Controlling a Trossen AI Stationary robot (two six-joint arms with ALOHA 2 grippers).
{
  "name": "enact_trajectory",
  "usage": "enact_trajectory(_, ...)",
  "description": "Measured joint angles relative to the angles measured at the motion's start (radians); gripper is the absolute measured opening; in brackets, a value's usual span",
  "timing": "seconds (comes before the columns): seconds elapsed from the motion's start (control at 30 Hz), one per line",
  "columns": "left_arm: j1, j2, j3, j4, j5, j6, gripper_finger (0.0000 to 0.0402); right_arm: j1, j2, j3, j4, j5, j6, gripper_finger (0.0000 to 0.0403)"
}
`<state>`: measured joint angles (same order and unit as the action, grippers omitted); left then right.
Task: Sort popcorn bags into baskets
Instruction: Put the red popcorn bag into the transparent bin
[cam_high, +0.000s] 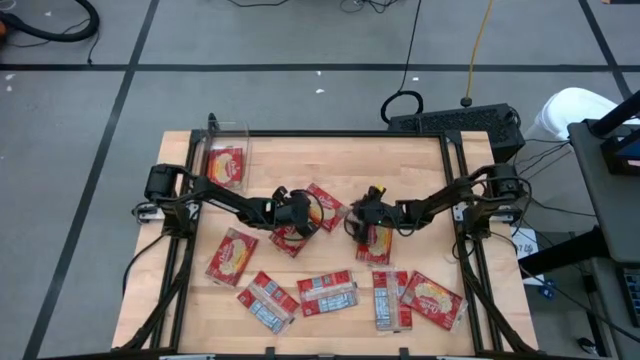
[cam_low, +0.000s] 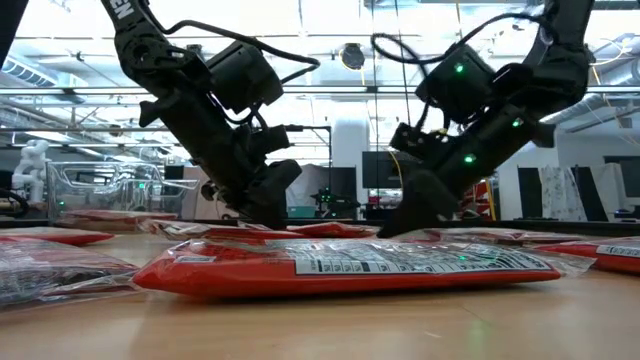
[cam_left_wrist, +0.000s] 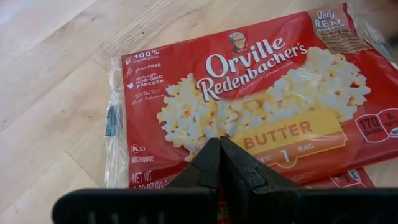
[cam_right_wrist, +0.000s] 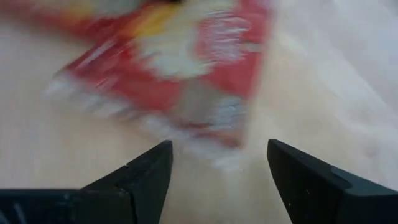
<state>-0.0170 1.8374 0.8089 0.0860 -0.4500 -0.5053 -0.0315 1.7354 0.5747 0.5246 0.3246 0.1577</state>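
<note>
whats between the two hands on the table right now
In the high view, one red popcorn bag lies tilted between the left hand and right hand; otherwise only bare wooden table.

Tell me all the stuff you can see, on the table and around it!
popcorn bags: at least nine, red, eight spread over the table, one inside the bin
bin: one, clear, on the table's left side near the left arm's base
table: one, light wood, under everything
box: one, black, on the grey floor just past the table
left end effector: one, dark, shut, low over a butter popcorn bag near the table's middle
right end effector: one, dark, open, low beside a bag near the table's middle
</note>
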Motion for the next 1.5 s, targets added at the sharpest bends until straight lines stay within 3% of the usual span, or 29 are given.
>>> enact_trajectory(0.17,0.000,0.000,-0.001,0.002,0.003,-0.005,0.0014,-0.065,0.032,0.000,0.039,-0.122,0.080,0.0247)
enact_trajectory(0.3,0.000,0.001,-0.001,0.005,0.003,-0.005,0.0014,-0.086,0.044,0.001,0.063,-0.160,0.091,0.0214)
enact_trajectory(0.5,0.000,0.003,-0.003,0.045,0.010,0.023,0.0014,-0.085,0.049,-0.002,0.137,-0.262,0.033,0.0121)
enact_trajectory(0.7,0.000,0.003,-0.003,0.047,0.008,0.030,0.0014,-0.085,0.048,-0.002,0.161,-0.266,0.021,0.0011)
enact_trajectory(0.93,-0.013,-0.122,-0.006,0.037,0.008,0.061,0.0014,-0.077,0.035,-0.001,0.233,-0.276,0.045,0.0003)
enact_trajectory(1.17,-0.091,-0.279,-0.003,0.095,-0.039,0.220,0.0025,-0.051,-0.004,0.000,0.389,-0.262,0.073,0.0001)
enact_trajectory(1.4,-0.230,-0.298,-0.003,0.211,-0.057,0.317,0.0105,-0.020,-0.033,0.000,0.407,-0.073,0.085,0.0000)
enact_trajectory(1.5,-0.281,-0.298,-0.003,0.213,-0.149,0.345,0.0159,-0.019,-0.033,0.000,0.427,-0.063,0.086,0.0000)
